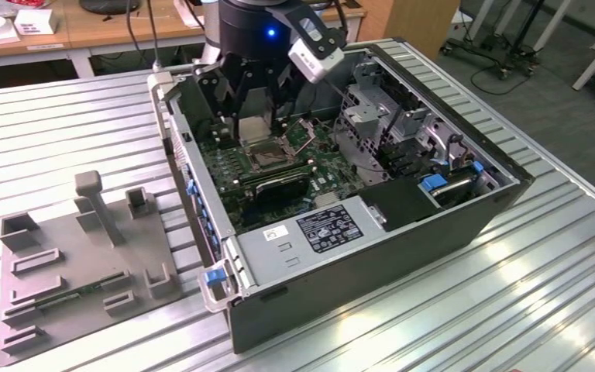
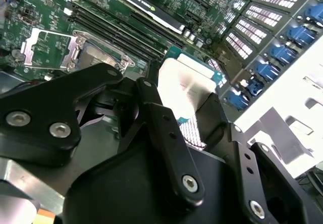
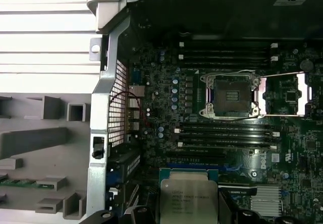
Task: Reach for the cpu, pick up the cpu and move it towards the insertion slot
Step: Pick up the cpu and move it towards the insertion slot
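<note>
The fingers (image 2: 202,133) are clamping the cpu (image 2: 186,90) between them, gripping it by two opposite edges so that its silvery-white face is standing clear beyond the black finger links in the second wrist view. In the first wrist view the cpu (image 3: 187,196) is hanging above the green motherboard (image 3: 166,108), its green rim just showing around the metal lid, with the insertion slot (image 3: 229,95) lying well apart from it, across the long black memory slots (image 3: 227,133). The slot's metal frame is standing open, its lid (image 3: 285,95) folded out to one side and the dark centre bare.

To my eye the chip is light, stiff and flat, so weight is no trouble; the smooth metal lid is probably slippery, and its underside is likely delicate, so holding it by the edges looks right.

In the exterior view the gripper (image 1: 251,124) is reaching down inside the open computer case (image 1: 380,263), over the board near the insertion slot (image 1: 272,155). The case is sitting on a ribbed metal table (image 1: 504,310), and a grey plastic fixture (image 1: 80,271) is lying beside it toward the exterior view's left.
</note>
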`<state>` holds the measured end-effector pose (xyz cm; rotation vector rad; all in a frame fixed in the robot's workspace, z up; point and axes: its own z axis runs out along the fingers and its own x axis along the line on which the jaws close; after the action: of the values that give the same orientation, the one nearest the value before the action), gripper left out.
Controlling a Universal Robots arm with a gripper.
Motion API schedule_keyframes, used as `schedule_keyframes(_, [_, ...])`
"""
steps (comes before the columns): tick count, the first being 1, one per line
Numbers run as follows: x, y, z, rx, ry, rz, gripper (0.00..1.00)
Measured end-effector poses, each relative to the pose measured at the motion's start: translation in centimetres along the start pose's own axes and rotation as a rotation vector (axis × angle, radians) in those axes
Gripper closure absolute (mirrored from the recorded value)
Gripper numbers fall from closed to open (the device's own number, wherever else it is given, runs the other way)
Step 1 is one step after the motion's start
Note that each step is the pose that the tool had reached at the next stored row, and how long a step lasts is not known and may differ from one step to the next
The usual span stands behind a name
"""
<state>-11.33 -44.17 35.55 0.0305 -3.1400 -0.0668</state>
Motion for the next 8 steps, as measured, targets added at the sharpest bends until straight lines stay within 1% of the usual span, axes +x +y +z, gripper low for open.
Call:
schedule_keyframes(5, [-0.48,-0.01,0.01,0.0,0.0,0.0,0.46])
schedule_keyframes(8, [-0.91,-0.02,0.02,0.0,0.0,0.0,0.46])
